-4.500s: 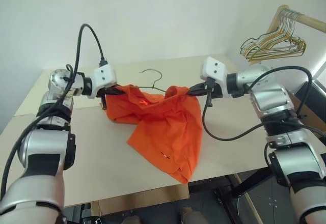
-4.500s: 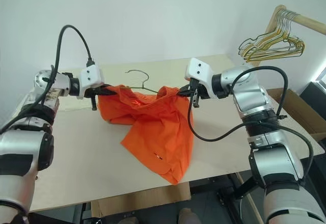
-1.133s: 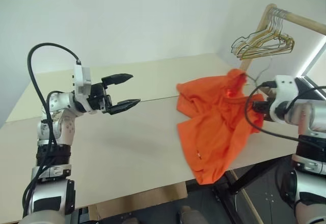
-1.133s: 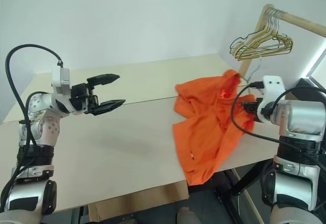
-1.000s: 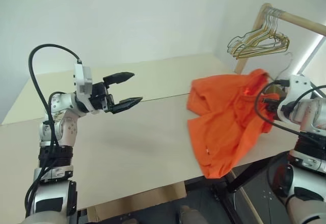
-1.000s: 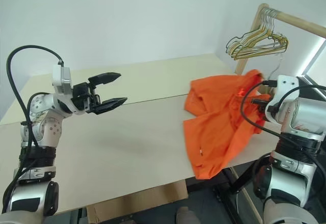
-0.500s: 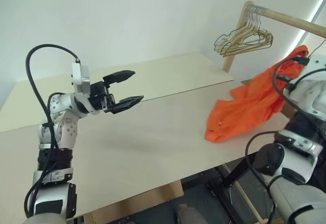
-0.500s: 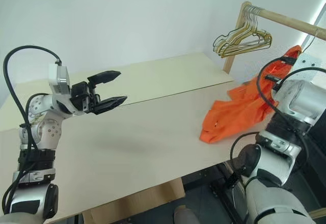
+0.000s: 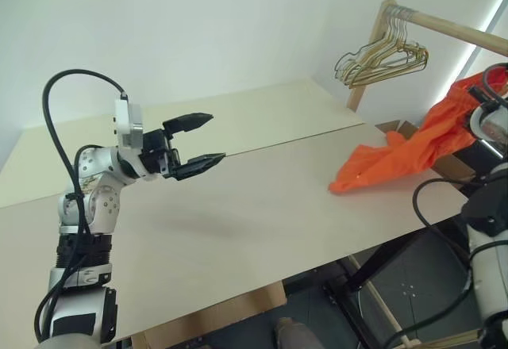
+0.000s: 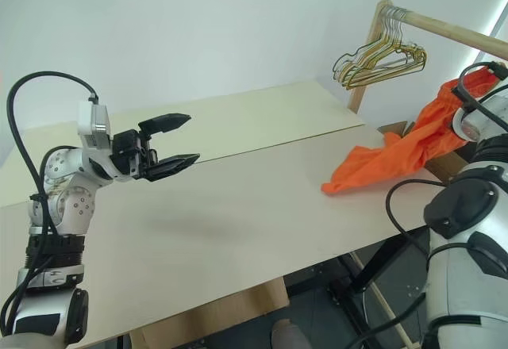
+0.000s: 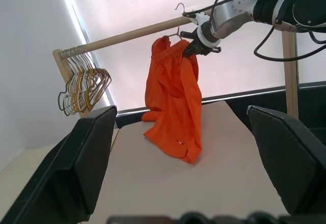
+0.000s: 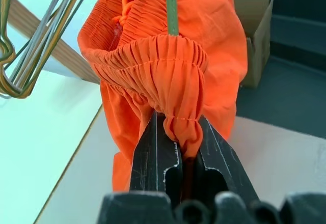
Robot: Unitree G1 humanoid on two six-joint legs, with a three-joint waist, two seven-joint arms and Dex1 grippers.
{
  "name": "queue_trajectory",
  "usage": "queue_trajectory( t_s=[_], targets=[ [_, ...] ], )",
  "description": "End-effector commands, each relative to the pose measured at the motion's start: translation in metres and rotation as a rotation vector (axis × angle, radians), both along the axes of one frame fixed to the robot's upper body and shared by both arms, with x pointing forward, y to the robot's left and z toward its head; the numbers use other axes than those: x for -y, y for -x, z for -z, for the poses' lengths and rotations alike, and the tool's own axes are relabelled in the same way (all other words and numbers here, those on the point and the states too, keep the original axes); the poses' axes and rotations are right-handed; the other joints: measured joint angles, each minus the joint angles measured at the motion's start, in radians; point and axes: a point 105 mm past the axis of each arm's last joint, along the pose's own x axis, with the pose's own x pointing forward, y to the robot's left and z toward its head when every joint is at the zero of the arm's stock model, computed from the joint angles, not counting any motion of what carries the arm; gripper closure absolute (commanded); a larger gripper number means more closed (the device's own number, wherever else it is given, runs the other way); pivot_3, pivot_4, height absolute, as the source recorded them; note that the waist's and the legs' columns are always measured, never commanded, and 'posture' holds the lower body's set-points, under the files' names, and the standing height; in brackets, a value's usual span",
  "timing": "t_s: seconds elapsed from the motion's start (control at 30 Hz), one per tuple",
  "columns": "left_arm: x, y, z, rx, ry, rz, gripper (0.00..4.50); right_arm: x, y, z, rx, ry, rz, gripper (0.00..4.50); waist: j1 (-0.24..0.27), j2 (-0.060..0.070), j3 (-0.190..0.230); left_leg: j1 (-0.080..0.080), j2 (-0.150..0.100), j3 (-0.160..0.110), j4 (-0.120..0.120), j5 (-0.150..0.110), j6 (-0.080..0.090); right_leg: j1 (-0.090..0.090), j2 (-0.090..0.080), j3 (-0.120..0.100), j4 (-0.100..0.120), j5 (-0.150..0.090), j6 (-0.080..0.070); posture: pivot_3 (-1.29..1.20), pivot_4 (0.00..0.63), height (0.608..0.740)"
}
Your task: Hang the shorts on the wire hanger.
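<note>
The shorts (image 12: 168,66) look soft and floppy (light too), so the right gripper (image 12: 182,147) stays pinched on the bunchy waistband (image 12: 153,51)

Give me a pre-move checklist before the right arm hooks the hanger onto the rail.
1. Grip on the shorts: ok. The right gripper is shut on the gathered waistband.
2. Shorts on the wire hanger: ok. Its wire runs into the waistband.
3. Hook over the wooden rail: not ok. In the left wrist view the hook sits above the rail, not yet on it.
4. Shorts clear of the table: not ok. The lower end rests on the tabletop.
5. Left gripper out of the way: ok. It is open, holds nothing and is far from the rail.
6. Bunch of hangers: ok. It hangs apart from the shorts.
</note>
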Motion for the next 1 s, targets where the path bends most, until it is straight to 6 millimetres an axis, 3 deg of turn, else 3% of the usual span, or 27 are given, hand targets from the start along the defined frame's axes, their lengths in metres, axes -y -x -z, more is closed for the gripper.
queue_trajectory(
  t_s=[0.03,0.5,0.67,0.83,1.0],
  targets=[
    [0.001,0.003,-0.007,0.028,-0.010,-0.004,0.05,0.010,0.002,-0.028,0.117,-0.004,0.046,4.50,0.000,0.000,0.000,0.000,0.000,0.000,0.000,0.000,0.000,0.000,0.000,0.000,0.000,0.000,0.000,-0.15,0.000,0.740],
    [0.003,0.005,-0.003,0.009,-0.005,-0.014,0.05,0.024,0.008,-0.028,0.158,-0.020,0.112,4.50,0.005,0.000,0.001,0.003,0.000,0.004,-0.001,0.000,0.000,0.000,0.000,0.006,0.000,0.000,0.002,-0.13,0.000,0.740],
    [0.003,0.005,-0.002,0.006,-0.006,-0.015,0.05,0.022,0.008,-0.016,0.139,-0.076,0.115,4.50,0.005,0.000,0.001,0.004,-0.001,0.006,-0.002,-0.001,0.001,0.000,0.000,0.010,0.000,0.000,0.003,-0.13,0.000,0.740],
    [0.006,0.005,-0.002,0.012,-0.007,-0.013,0.05,0.020,0.008,0.010,0.083,-0.115,0.121,4.50,0.005,0.000,0.001,0.007,-0.001,0.008,-0.006,-0.001,0.001,0.004,0.000,0.016,-0.001,-0.001,0.006,-0.13,0.000,0.740],
    [0.006,0.006,-0.002,0.017,-0.004,-0.010,0.05,0.025,0.012,0.020,0.034,-0.067,0.138,4.50,0.004,-0.001,0.001,0.013,-0.001,0.008,-0.007,-0.002,0.004,0.013,0.001,0.015,-0.006,-0.004,0.011,-0.12,0.000,0.740]
  ],
)
